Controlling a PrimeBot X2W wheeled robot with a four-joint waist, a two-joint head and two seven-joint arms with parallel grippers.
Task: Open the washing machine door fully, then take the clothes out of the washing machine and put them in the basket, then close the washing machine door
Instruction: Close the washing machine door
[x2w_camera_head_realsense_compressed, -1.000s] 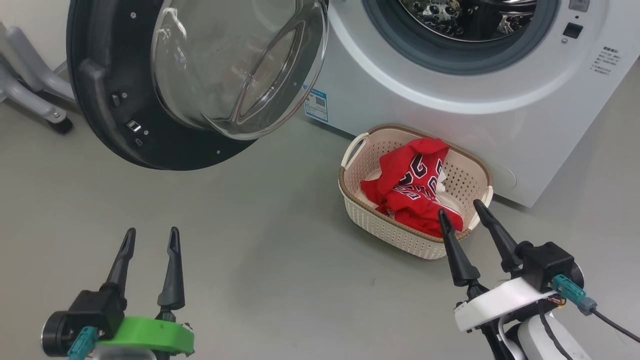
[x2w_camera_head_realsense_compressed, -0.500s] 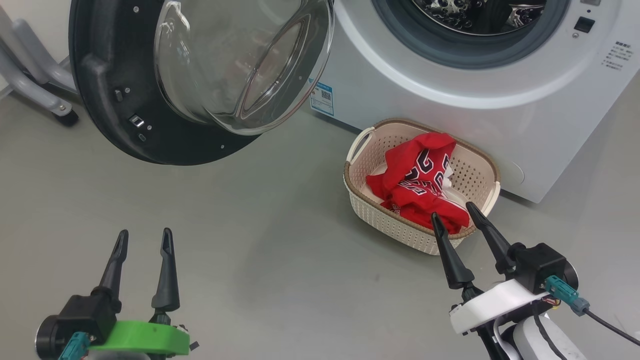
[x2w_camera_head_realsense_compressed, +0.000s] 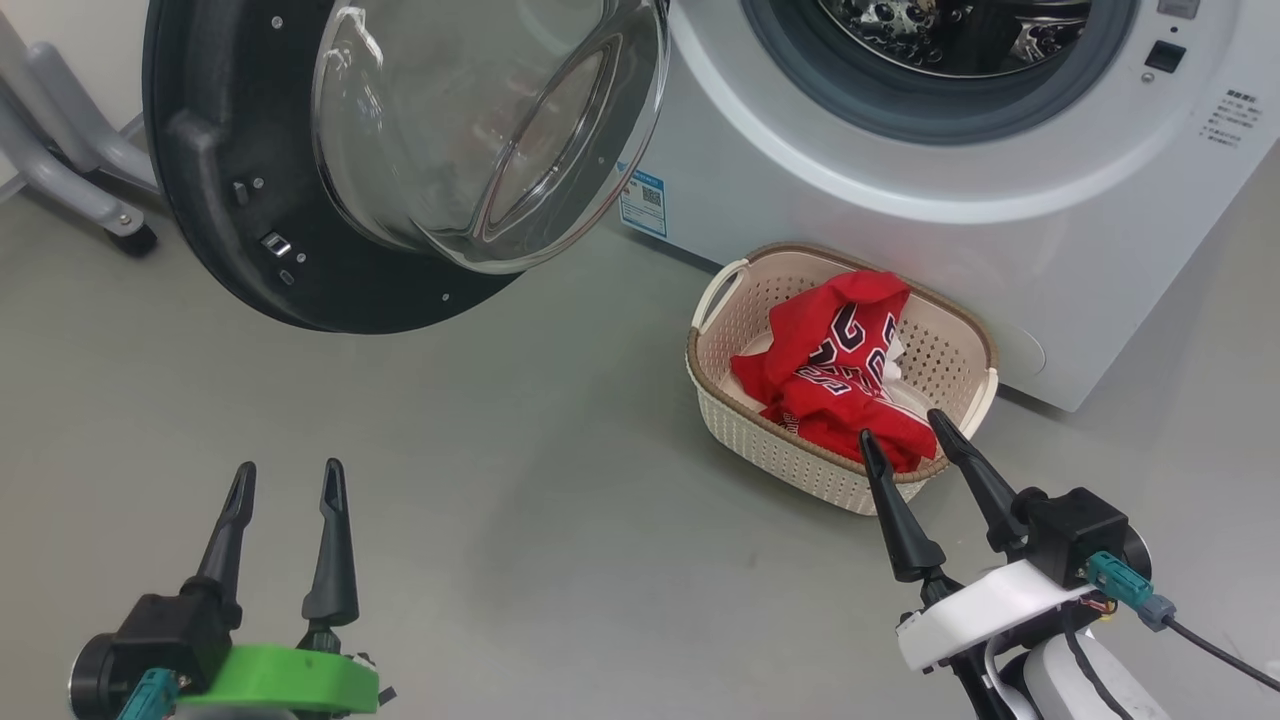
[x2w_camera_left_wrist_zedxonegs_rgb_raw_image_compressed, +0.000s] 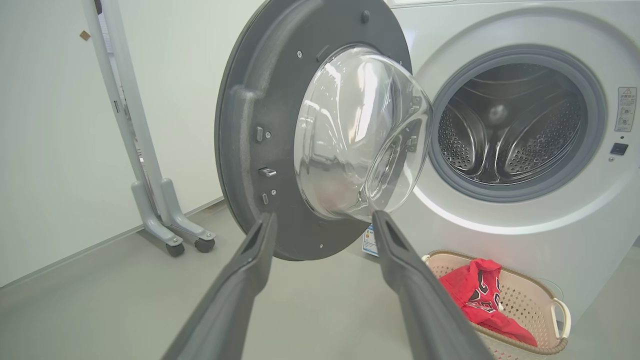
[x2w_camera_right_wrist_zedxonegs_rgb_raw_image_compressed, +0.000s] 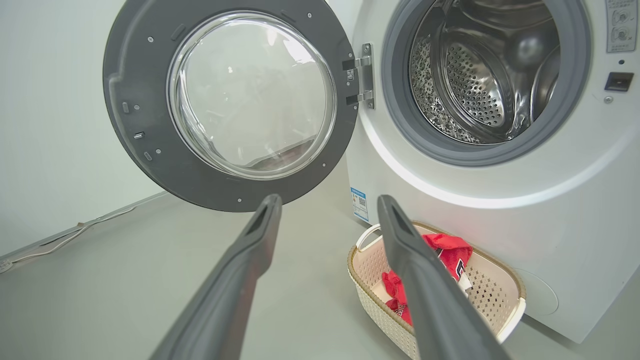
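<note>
Washing machine door (x2w_camera_head_realsense_compressed: 230, 250) left to shut.
Head view: left pincer (x2w_camera_head_realsense_compressed: 289, 470) and right pincer (x2w_camera_head_realsense_compressed: 901, 426) gape empty; clothes (x2w_camera_head_realsense_compressed: 820, 390) lie in the basket (x2w_camera_head_realsense_compressed: 760, 450), right of middle. Left wrist view: the door, centre, could slip off a pincer's push. Right wrist view: the right pincer may bump the basket.

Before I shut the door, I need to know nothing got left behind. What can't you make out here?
Drum: the head view's top edge cuts off most of it.
Drum's front floor: hidden behind the grey seal in both wrist views.
Basket bottom: covered by the red clothes in every view.
Blue label: print too small to read.
Door outer face: turned away from all cameras.
</note>
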